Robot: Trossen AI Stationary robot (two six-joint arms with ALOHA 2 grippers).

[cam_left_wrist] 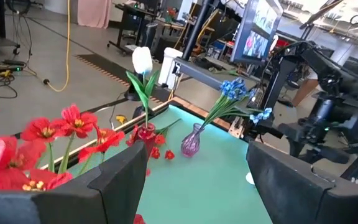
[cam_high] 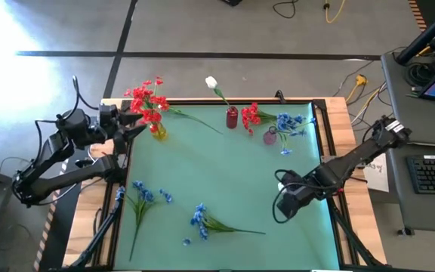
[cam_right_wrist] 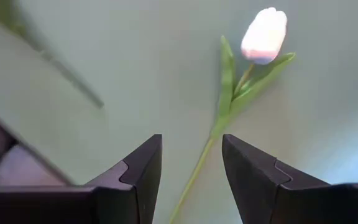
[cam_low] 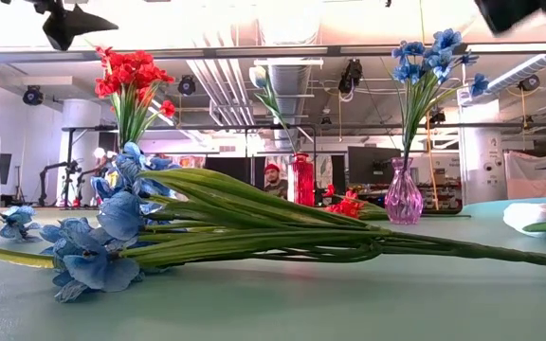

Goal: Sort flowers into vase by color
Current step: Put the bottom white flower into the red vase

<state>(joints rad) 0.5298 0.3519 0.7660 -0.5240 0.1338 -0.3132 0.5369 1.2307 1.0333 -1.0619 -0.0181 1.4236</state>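
A white tulip (cam_right_wrist: 265, 34) lies flat on the green mat (cam_high: 225, 181); its bloom also shows in the high view (cam_high: 284, 178). My right gripper (cam_right_wrist: 191, 168) hangs open above it, a finger on either side of its stem (cam_right_wrist: 227, 93), touching nothing. My left gripper (cam_high: 136, 125) is open and empty at the far left, beside the red flowers (cam_high: 146, 102) that stand in a yellow vase (cam_high: 158, 132). Another white tulip (cam_high: 211, 81) stands in a red vase (cam_high: 232, 118). Blue flowers (cam_high: 289, 121) stand in a purple vase (cam_high: 270, 136).
Two blue sprays lie on the mat near the front, one at the left (cam_high: 140, 195) and one toward the middle (cam_high: 202, 219). A red flower (cam_high: 251, 115) lies between the red and purple vases. The table's wooden rim (cam_high: 338, 113) borders the mat.
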